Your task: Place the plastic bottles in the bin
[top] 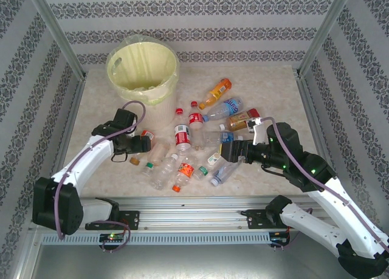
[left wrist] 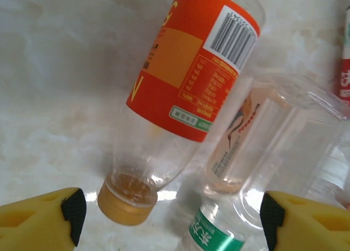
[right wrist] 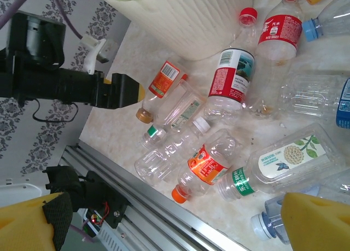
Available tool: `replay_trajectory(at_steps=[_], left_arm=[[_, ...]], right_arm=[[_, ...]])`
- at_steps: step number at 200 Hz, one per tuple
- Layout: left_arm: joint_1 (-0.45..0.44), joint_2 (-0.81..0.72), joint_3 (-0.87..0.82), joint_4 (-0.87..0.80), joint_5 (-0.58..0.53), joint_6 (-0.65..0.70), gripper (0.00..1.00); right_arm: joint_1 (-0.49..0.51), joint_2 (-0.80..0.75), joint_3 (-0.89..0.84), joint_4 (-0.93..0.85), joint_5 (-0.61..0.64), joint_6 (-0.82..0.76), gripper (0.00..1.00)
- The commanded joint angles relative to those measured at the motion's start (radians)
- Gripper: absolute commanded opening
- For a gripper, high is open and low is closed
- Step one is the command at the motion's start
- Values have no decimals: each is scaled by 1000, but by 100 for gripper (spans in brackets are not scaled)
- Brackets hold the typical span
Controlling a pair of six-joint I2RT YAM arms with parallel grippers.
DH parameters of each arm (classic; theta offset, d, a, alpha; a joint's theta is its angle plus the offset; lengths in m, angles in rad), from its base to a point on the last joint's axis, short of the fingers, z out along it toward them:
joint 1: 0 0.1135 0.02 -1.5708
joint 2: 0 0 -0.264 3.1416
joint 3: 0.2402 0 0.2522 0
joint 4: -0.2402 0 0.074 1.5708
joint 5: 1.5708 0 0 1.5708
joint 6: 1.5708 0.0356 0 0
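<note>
The large round pale-yellow plastic bin (top: 146, 59) stands far left on the marbled desk (top: 273, 90). In front of it, the left jaws are spread either side of a clear orange-labelled, gold-capped plastic bottle (left wrist: 191, 65), not touching it. Small plastic bottles (top: 182, 136) lie scattered mid-desk. The right jaws gape wide over a clear blue-capped bottle (right wrist: 268, 226).

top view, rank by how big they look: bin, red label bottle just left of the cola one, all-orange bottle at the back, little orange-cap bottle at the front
1. bin, by far
2. red-label bottle and all-orange bottle: about alike, not ranking them
3. orange-cap bottle, smallest
</note>
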Motion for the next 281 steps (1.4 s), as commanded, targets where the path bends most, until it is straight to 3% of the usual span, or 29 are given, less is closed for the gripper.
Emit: replay_trajectory(at_steps=[1,159,237,281], left_arm=[[-8,38,-4,65,-39,-27,81],[11,251,-16,198,-52,-49,74],[11,229,-60,212,-47,-83,61],[12,134,-61,166,-70,-104,54]], right_arm=[[11,0,-12,17,-4,-1,98],[11,-2,-31,26,4,3,98],[11,-2,-36,28,7,4,98],[11,-7,-35,28,5,3,98]])
